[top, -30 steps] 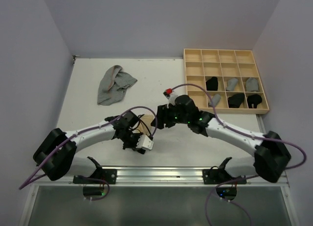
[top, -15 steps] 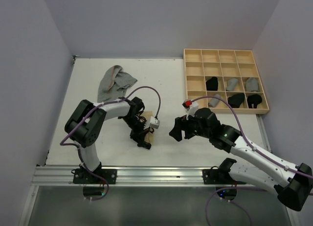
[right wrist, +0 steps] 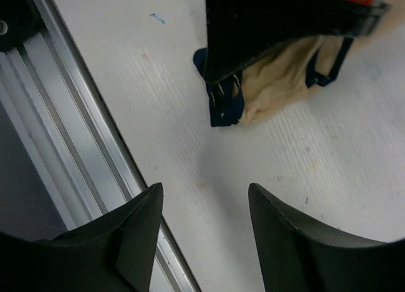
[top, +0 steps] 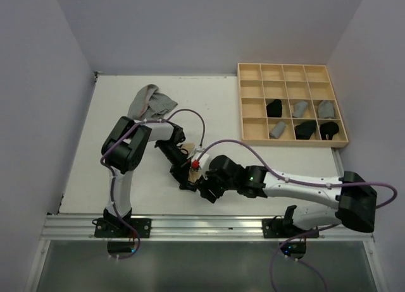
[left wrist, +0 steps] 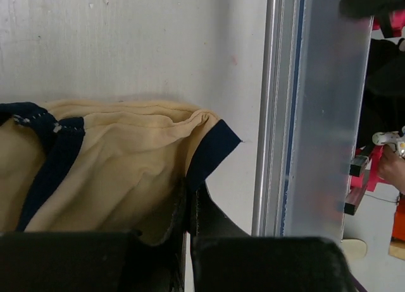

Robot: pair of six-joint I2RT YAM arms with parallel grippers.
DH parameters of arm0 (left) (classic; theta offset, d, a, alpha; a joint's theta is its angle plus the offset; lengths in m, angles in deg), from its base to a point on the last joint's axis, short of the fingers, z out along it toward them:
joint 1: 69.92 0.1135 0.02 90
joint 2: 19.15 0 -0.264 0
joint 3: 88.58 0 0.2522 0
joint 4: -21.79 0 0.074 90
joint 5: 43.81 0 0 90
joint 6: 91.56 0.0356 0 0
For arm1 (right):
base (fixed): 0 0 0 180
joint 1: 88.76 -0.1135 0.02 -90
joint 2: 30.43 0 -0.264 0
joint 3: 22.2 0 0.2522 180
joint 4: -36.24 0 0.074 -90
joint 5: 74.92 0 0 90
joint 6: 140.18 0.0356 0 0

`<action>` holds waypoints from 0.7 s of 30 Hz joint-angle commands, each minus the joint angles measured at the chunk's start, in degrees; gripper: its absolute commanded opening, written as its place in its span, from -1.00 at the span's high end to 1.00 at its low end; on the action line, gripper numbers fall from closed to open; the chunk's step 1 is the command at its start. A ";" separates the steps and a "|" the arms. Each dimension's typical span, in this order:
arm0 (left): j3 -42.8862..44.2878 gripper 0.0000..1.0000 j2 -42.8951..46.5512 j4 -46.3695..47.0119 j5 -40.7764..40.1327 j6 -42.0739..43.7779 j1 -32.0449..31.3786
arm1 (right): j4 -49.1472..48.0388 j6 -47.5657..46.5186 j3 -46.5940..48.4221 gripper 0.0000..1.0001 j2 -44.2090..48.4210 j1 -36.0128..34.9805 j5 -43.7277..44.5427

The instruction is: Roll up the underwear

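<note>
While the left gripper (left wrist: pixel 188 200) pinches the tan underwear (left wrist: pixel 120 172) tight at its dark edge, the right gripper (right wrist: pixel 204 200) hangs just beside it, fingers spread wide, holding nothing. Farther off, past the left gripper, lies crumpled grey underwear (top: pixel 149 107). Far past the right gripper, rolled underwear (top: pixel 274 107) sits in a wooden tray (top: pixel 292 66).

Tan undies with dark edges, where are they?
In the top view, the tan underwear lies on the table near its front edge, pinched by the left gripper, with the open right gripper beside it.
</note>
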 commanded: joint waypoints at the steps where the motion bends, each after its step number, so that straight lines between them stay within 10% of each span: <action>1: 0.88 0.98 -4.04 3.81 -4.76 4.66 0.65 | -7.03 -10.40 4.52 -0.22 -5.42 -3.82 5.89; 21: 2.64 0.89 -7.21 3.28 -6.25 3.87 0.74 | -20.57 -25.00 5.05 -0.31 -22.39 -7.34 5.97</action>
